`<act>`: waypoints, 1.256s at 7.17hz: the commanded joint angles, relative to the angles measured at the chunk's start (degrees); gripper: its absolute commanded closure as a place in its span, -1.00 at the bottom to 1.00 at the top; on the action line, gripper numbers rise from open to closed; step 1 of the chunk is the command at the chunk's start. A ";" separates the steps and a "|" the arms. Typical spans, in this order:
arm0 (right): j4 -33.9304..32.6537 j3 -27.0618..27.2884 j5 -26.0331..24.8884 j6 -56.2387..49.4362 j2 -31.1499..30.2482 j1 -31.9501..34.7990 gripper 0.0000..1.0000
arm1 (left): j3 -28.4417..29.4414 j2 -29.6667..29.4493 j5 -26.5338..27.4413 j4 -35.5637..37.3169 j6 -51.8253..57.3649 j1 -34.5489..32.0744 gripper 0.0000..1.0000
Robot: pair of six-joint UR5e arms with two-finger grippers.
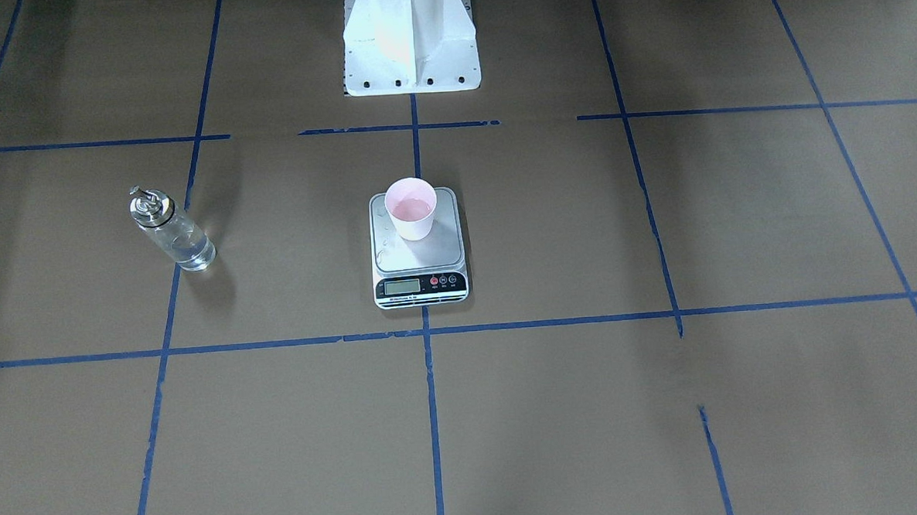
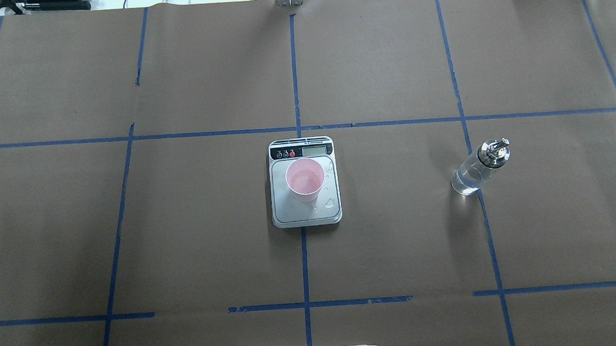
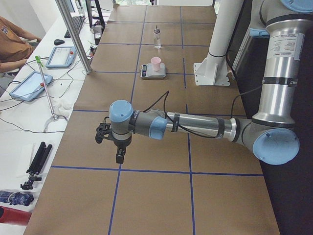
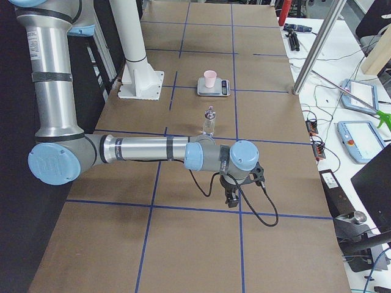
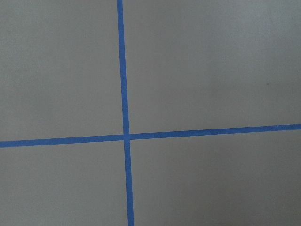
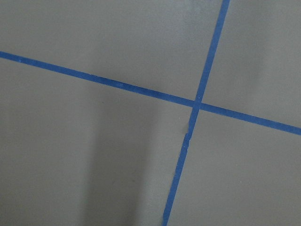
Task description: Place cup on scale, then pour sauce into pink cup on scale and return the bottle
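Left claw (image 3: 119, 155): hangs fingers-down over bare table, well apart from the scale on the robot's left. It appears only in the side view from the left end, so I cannot tell how wide it is. It holds nothing.
Right claw (image 4: 231, 200): points down over bare table, well apart from the scale on the robot's right, farther from it than the bottle. It appears only in the side view from the right end, so I cannot tell whether it is spread or closed. Nothing is in its grasp.
Wrist cameras: each shows only brown table surface and a crossing of blue tape lines (image 5: 124, 136).
Scale (image 2: 307, 216): lies flat at the middle of the table (image 2: 183, 229) on a blue tape line. Its black display strip is on the side away from the robot.
Cup (image 2: 304, 179): pale pink, upright on the scale's silver platform, inside its edges. Its inside shows a flat sheen that seems to be liquid.
Wet patches (image 2: 331, 202): a few small clear drops lie on the scale's platform just beside the cup.
Bottle (image 2: 476, 170): clear glass with a silver pourer cap, upright on the table, well apart from the scale on the robot's right. Nothing touches it.
Sauce (image 2: 465, 183): clear liquid in the bottle's lower part.
Robot base (image 1: 410, 43): white pedestal on the robot's side of the scale.
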 commanded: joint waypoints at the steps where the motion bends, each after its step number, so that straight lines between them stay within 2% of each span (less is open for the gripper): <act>1: 0.00 -0.03 0.30 -0.04 -0.16 0.00 -1.00 | -0.08 -0.25 0.07 5.03 0.49 -0.09 -1.00; 3: 0.00 -0.03 0.38 0.05 -0.25 0.00 -1.00 | -2.97 -0.43 0.51 11.10 0.49 -0.01 -1.00; 9: -0.09 -0.39 2.32 0.14 -0.43 -0.62 -1.00 | -4.65 -0.34 -0.10 10.78 0.05 0.26 -1.00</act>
